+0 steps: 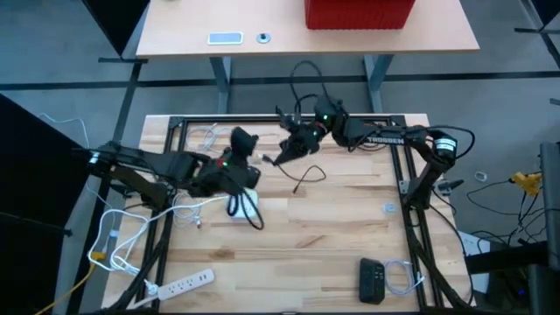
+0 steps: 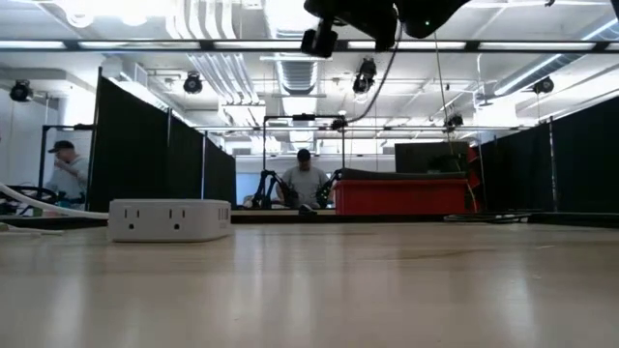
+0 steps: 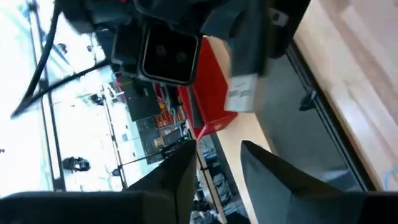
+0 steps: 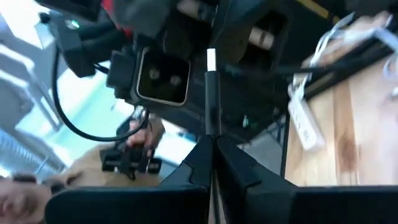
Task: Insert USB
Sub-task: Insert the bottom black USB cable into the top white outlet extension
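My right gripper [image 4: 212,142] hangs above the middle of the table, shut on a black USB plug [image 4: 212,99] whose silver tip [image 4: 211,60] points at my left arm. The plug's black cord [image 1: 304,180] trails down to the wood. My left gripper [image 3: 217,171] is raised just left of it, open, with nothing between its fingers, facing the right arm. In the high view the two grippers, left [image 1: 248,147] and right [image 1: 282,157], nearly meet. A white outlet block [image 1: 242,208] rests flat on the table below the left arm and also shows in the low view [image 2: 170,219]. My right gripper pinches the black body of the USB plug [image 4: 212,121] between its two fingers, at the cord end. The plug runs along the fingers and sticks out past their tips, silver end forward. It is lifted clear of the table, and the cord hangs slack behind it.
A white power strip [image 1: 187,283] lies at the near left, with white cables [image 1: 131,229] beside the left arm. A black device [image 1: 372,280] and a coiled cable [image 1: 401,276] lie at the near right. A black frame [image 1: 407,175] borders the table. A second table with a red box [image 1: 359,13] stands beyond.
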